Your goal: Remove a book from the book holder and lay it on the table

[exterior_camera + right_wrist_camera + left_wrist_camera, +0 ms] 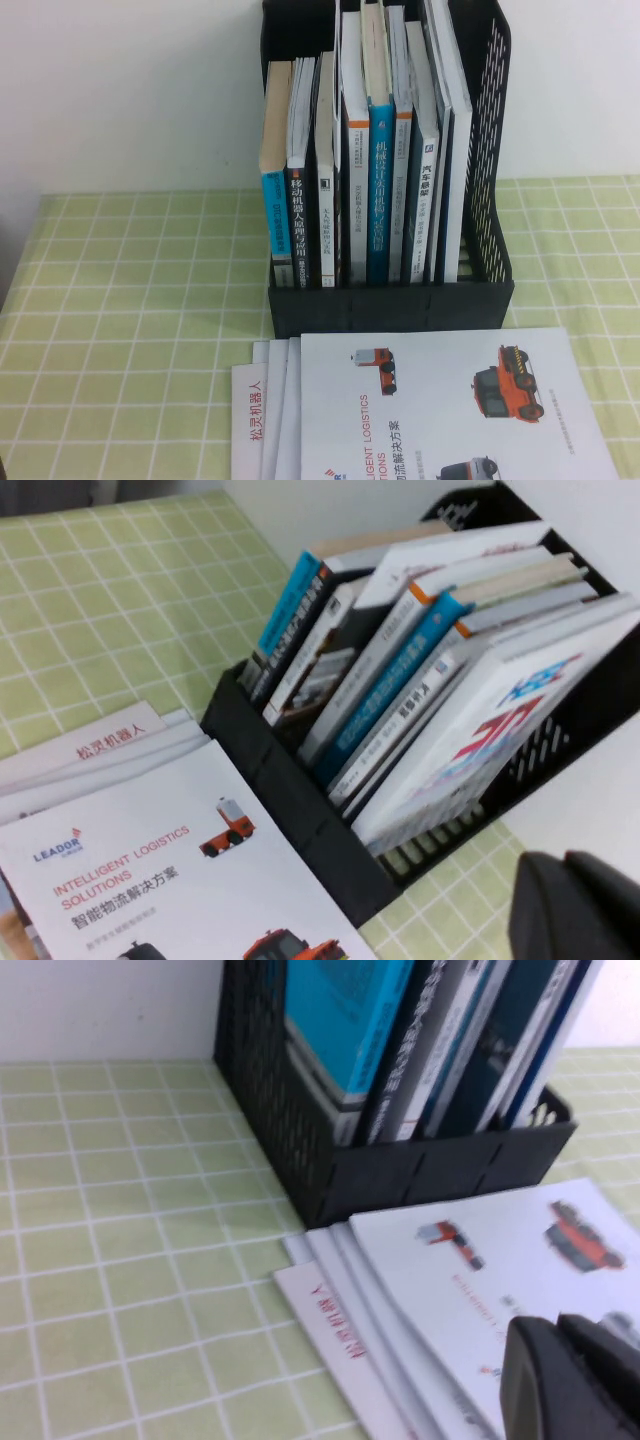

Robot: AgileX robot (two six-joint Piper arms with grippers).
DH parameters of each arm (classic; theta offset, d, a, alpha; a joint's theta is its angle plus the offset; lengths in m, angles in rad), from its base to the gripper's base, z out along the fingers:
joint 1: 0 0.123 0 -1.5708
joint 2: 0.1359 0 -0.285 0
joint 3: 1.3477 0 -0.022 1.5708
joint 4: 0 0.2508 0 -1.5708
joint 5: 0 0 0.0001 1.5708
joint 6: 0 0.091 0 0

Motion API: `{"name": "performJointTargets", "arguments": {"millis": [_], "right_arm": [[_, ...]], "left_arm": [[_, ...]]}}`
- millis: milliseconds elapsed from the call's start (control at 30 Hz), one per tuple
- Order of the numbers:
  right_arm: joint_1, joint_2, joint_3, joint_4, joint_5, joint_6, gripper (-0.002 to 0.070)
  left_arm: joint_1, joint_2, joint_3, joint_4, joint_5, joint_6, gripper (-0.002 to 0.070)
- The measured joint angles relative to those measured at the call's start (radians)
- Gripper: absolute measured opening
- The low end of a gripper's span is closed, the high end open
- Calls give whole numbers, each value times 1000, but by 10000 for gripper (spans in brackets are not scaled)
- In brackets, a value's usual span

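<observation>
The book [450,410], white with orange-red vehicles and "LOGISTICS" text, lies flat on the table [130,300], on top of a fanned stack in front of the black mesh book holder [390,305]. It also shows in the left wrist view [500,1250] and the right wrist view [150,880]. My left gripper [555,1325] hovers well above the table, fingers together and empty. My right gripper [565,858] is high up, away from the holder, fingers together and empty. Neither gripper shows in the high view.
Other thin brochures [255,420] lie under the book; one bears red Chinese text [335,1330]. The holder stands against the white wall with several upright thick books [380,190]. Green checked cloth lies bare to the left [120,1240] and right [570,250].
</observation>
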Motion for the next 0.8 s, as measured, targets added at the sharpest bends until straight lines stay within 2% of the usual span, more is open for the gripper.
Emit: {"name": "performJointTargets", "arguments": {"millis": [200,367,533,800], "right_arm": [[0,-200,428,-71,-161,202,-1],[0,-255,657,-98,-280,259,-1],[0,-257,715,-176,-325,305,-1],[0,-257,719,-191,-331,311,-2]], "left_arm": [[0,-6,61,47,-25,81,-3],[0,-6,91,85,-61,99,-3],[0,-6,95,94,-57,102,-3],[0,-6,96,96,-26,102,-3]]}}
